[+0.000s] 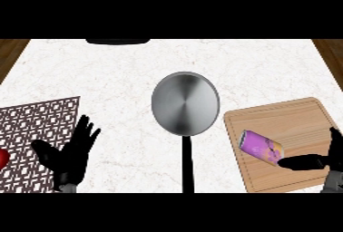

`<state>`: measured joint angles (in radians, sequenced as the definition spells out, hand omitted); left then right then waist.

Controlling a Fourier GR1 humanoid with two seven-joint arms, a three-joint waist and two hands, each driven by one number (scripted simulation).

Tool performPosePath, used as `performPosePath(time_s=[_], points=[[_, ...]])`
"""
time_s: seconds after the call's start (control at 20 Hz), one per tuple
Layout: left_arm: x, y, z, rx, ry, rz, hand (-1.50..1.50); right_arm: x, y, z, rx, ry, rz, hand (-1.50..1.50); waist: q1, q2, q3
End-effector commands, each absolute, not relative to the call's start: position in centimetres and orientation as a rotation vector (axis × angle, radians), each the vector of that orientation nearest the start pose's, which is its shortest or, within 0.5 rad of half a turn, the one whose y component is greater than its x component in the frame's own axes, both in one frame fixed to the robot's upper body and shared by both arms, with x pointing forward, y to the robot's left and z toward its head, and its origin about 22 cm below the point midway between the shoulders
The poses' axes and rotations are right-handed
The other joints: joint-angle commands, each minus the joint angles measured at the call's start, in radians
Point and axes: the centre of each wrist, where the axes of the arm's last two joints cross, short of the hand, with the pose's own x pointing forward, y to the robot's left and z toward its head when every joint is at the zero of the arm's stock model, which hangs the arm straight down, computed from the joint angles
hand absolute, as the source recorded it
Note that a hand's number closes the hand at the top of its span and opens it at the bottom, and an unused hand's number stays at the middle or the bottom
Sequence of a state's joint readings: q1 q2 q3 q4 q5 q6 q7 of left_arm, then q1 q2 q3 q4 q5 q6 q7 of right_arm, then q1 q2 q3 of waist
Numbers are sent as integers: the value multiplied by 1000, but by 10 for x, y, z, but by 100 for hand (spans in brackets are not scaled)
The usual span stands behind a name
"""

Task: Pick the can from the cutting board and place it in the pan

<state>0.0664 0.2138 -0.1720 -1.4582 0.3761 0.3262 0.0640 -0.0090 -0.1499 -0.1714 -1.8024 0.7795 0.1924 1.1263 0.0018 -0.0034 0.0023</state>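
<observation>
A purple can [262, 146] lies on its side on the wooden cutting board [288, 118] at the right. My right hand [333, 156] is at the board's lower right corner; its thumb reaches left to just beside the can's lower end, and its fingers stand up behind. The fingers are not curled round the can. A steel pan [185, 103] sits in the middle of the counter, with its black handle [188, 163] running toward me. My left hand [70, 156] rests open, fingers up, at the lower left.
A dark patterned mat [33, 131] covers the counter's left side, with a red object [3, 157] at its left edge. A black object [117, 41] sits at the counter's far edge. Wooden floor shows at both upper corners.
</observation>
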Motion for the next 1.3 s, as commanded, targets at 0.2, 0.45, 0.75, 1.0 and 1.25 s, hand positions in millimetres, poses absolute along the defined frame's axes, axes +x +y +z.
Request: performPosePath(time_s=[0.2,0.45,0.75,1.0,1.25], points=[[212,246,-53,74,-1219,271,0,238,-305,62,-991,-331,119,-150,-2,4,-3],[213,256,-46,68,-1220,270,0,247,-296,45,-938,-414,168,150,0,3,-2],[218,248,-34,85,-1231,278,0,233,-297,28,-1033,-480,215,150,-1,3,-2],[218,232,-36,81,-1232,259,0,240,-297,21,-1039,-470,229,150,-1,3,-2],[228,230,-35,2,-1247,172,0,257,-140,43,-907,-835,737,150,129,17,-6]])
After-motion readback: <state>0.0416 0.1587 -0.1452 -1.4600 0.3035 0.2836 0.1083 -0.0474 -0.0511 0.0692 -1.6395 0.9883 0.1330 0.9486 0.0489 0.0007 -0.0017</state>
